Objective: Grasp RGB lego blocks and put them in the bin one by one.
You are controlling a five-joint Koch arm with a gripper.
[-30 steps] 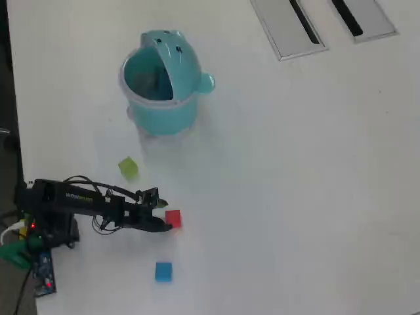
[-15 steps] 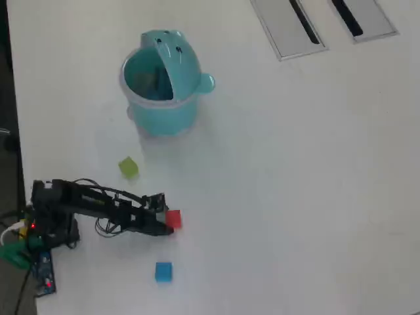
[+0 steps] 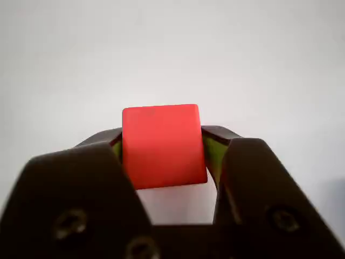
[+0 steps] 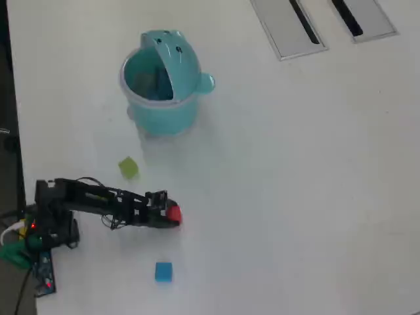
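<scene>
A white table (image 4: 295,197) carries everything. The round teal bin (image 4: 161,111) stands toward the far edge, left of centre, its lid tipped up. A yellow-green block (image 4: 128,167) lies nearer the left edge, below the bin. A blue block (image 4: 163,272) sits close to the near edge. Two grey slotted panels (image 4: 289,26) are set at the far edge, right of centre. The arm's base (image 4: 49,230) rests at the near left corner.

No readable text, labels, brand marks or numbers in wrist or overhead view. Only sign-like mark: cartoon face on flip lid of bin (image 4: 162,82), drawn features, no letters.
</scene>
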